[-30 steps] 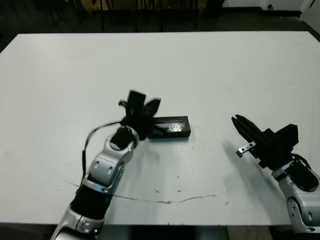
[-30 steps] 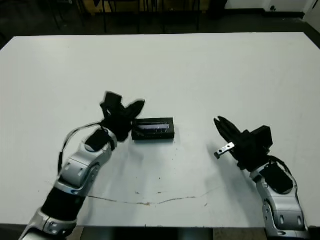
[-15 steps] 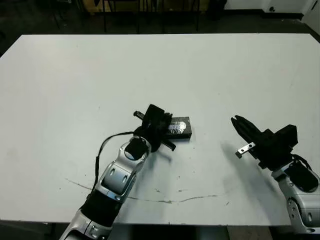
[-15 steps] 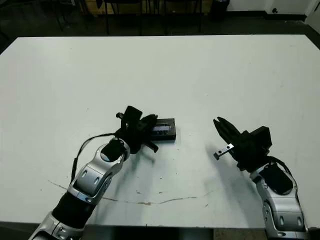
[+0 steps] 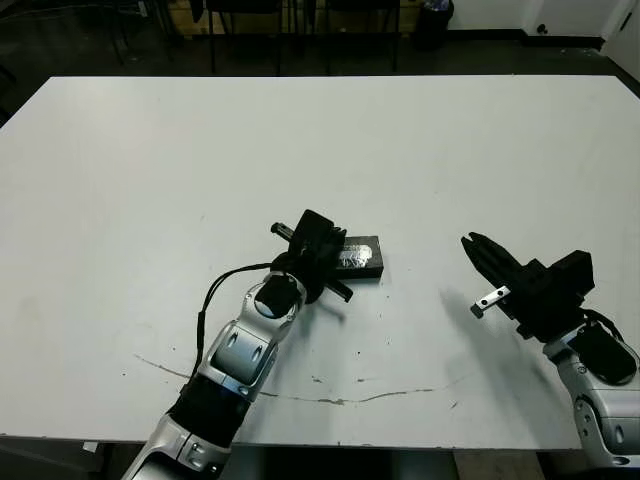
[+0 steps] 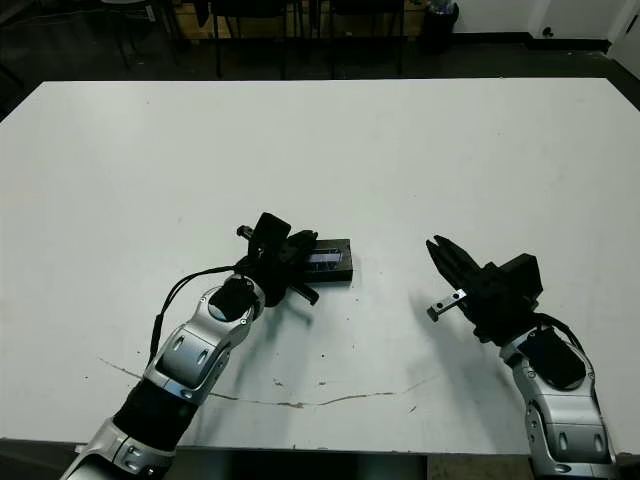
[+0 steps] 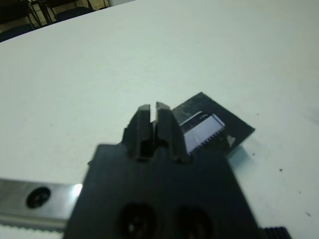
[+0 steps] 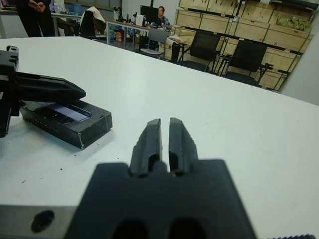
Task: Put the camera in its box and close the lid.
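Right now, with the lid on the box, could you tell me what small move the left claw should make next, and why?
Probably a gentle lift off the lid and back to the left. The shut left claw sits over the near end of the closed box, its fingers lying just above the lid, so backing away would leave the box clear.

Closed black rectangular box with silvery-lilac strip on lid sits mid-table, only object on white table. Left black two-fingered gripper, fingers together, crowds box's left end, blocks approach from that side. Box's right end, far side open. Right black gripper, fingers together, well apart; bare tabletop between it and box.
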